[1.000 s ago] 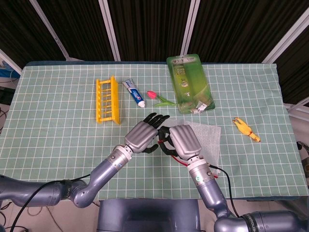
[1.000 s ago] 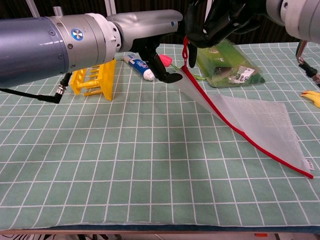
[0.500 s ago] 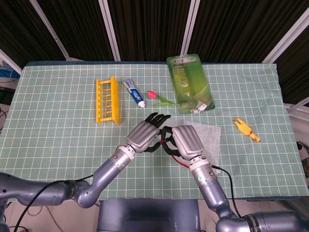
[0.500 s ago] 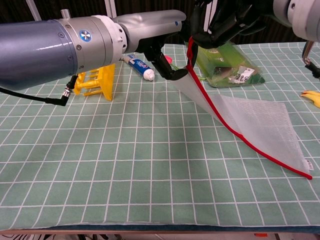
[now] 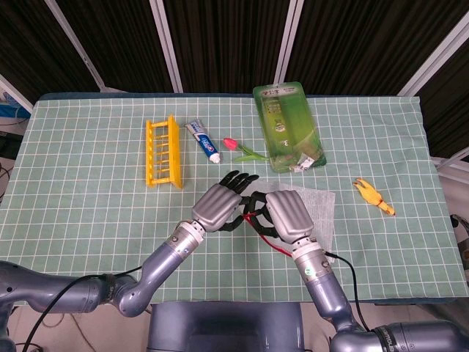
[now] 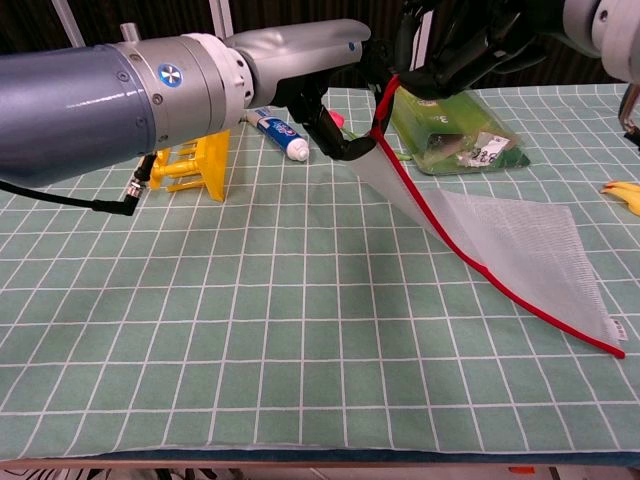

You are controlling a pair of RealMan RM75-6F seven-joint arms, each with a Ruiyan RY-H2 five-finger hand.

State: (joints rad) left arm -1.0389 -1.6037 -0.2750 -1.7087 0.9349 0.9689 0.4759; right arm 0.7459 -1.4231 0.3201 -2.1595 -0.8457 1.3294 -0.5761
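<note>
A white mesh bag [image 5: 320, 208] with a red trim lies on the green checked cloth, one corner lifted off it. My right hand [image 5: 287, 213] grips that raised corner by the red edge, high above the table in the chest view [image 6: 468, 42]. My left hand [image 5: 219, 204] is right beside it, dark fingers reaching to the bag's mouth. In the chest view a left fingertip [image 6: 343, 148] pinches the free mesh layer. The rest of the mesh bag [image 6: 515, 245] slopes down to the cloth at the right.
Behind the hands lie a yellow rack [image 5: 163, 152], a toothpaste tube [image 5: 204, 141], a pink flower [image 5: 240, 149] and a green blister pack [image 5: 287, 126]. A yellow toy [image 5: 374, 196] lies at the right. The table's front edge [image 6: 320, 455] is close.
My right hand has moved the bag's red-trimmed corner a little to the right. The left hand has closed in on the mesh edge.
</note>
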